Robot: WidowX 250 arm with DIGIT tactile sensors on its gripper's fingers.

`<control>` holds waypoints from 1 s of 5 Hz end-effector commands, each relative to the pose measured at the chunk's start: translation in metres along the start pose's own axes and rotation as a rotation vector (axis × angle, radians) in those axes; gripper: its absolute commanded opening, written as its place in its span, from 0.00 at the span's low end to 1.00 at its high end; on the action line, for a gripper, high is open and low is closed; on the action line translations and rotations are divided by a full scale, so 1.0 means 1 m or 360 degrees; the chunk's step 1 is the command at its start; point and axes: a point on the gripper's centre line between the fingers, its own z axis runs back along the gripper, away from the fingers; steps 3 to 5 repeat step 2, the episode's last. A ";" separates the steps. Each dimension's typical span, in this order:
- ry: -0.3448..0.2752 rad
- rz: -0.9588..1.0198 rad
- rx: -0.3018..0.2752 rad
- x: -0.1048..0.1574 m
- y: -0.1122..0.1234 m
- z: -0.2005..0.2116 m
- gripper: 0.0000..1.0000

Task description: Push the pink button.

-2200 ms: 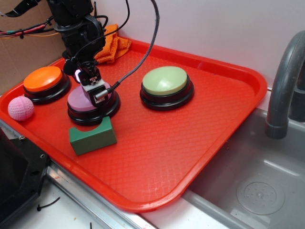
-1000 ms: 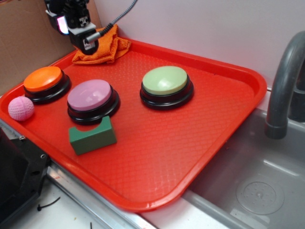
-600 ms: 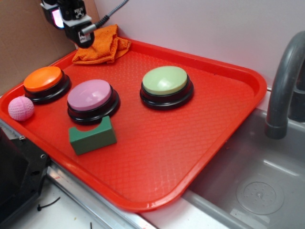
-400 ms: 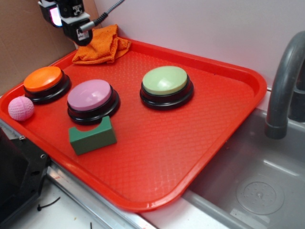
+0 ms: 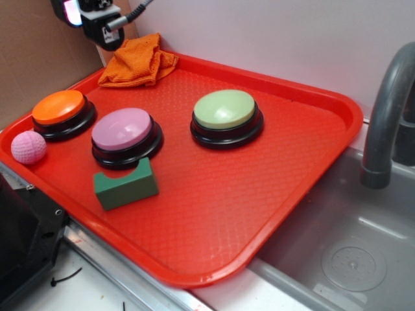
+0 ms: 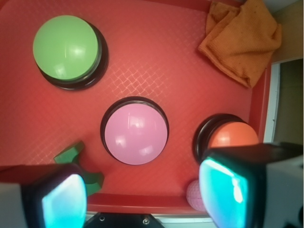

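Red moulded plastic forms the tray (image 5: 292, 168) that fills most of the exterior frame, its textured floor carrying everything; to its right sits a grey sink basin (image 5: 343, 259) with a curved grey faucet (image 5: 386, 116). Left of the tray's centre stands the large round pink button with a pale domed top on a black base (image 5: 125, 137), bare on top with nothing touching it; in the wrist view it lies mid-frame (image 6: 135, 131). Just below it, toward the near rim, rests a dark green foam block with a notch in its top (image 5: 125, 184). To the button's left stands an orange-topped round button on a black base (image 5: 62, 114), and beneath that, near the left rim, a small textured pink ball (image 5: 28, 146). A green-topped round button on a black base (image 5: 226, 118) stands apart to the right. A crumpled orange cloth (image 5: 137, 60) lies in the far corner. At upper left hangs the black gripper (image 5: 97, 23), well above the tray; its two pads appear spread apart in the wrist view, released and holding nothing.
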 end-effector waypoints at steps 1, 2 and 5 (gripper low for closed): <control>-0.0101 0.0017 0.0006 0.004 -0.004 0.020 1.00; -0.0115 0.0042 0.0082 0.001 -0.005 0.022 1.00; -0.0115 0.0042 0.0082 0.001 -0.005 0.022 1.00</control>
